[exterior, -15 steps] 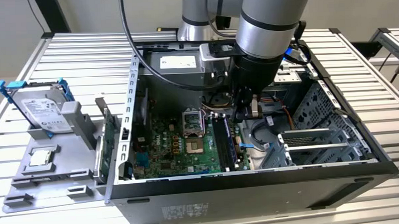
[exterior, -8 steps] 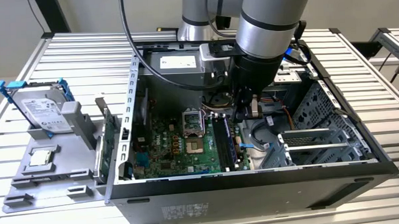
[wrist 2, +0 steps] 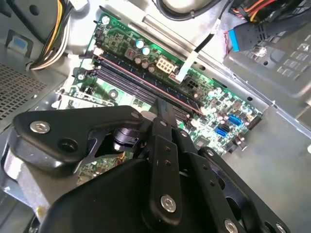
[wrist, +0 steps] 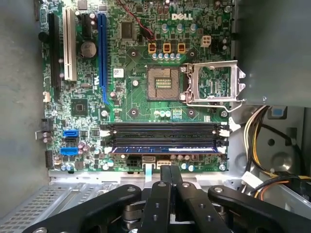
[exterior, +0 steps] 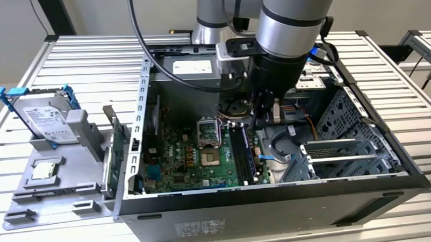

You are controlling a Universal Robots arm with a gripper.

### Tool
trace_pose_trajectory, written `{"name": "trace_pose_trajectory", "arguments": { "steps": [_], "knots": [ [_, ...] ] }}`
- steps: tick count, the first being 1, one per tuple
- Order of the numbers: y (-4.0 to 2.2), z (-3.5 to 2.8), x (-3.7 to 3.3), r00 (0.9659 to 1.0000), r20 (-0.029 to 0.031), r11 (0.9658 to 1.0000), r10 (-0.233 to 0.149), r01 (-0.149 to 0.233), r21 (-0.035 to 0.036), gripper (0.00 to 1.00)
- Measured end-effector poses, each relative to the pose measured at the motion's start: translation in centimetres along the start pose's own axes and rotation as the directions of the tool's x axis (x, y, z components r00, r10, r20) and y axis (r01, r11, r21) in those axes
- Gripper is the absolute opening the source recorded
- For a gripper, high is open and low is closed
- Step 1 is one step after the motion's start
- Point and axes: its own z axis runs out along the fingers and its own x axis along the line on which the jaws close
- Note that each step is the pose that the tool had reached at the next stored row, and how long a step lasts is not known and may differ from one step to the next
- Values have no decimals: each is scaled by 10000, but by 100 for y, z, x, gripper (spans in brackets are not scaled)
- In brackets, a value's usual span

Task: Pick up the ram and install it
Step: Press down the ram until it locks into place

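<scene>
Ram (wrist: 165,149): sat in the motherboard slot (wrist: 165,130) bank, in the slot nearest the gripper, blue board edge-on in the first wrist view
Handling: looked light, stiff and thin; fragile at the contacts, so best held by the long top edge or short ends, I'd say
Gripper (wrist: 169,171): fingers looked closed together, holding nothing, tips raised above the ram
Case (exterior: 388,147): open, held the motherboard (exterior: 202,154), cables, drive cage
CPU socket (wrist: 164,83): empty, latch frame up
Grey tray (exterior: 32,203): outside the case, held a hard drive (exterior: 42,119) and a small silver chip (exterior: 43,170)
</scene>
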Motion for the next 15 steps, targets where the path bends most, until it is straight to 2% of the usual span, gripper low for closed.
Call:
{"name": "trace_pose_trajectory", "arguments": {
  "steps": [2,9,13,15],
  "knots": [
    [0,-38,0,10000,1,10000,0,0,0,0],
    [1,-51,-1,10000,-2,10000,0,0,0,0],
    [2,-208,0,10000,-3,10000,0,0,1,0],
    [2,-235,0,10000,0,10000,0,0,2,0]
  ]
}}
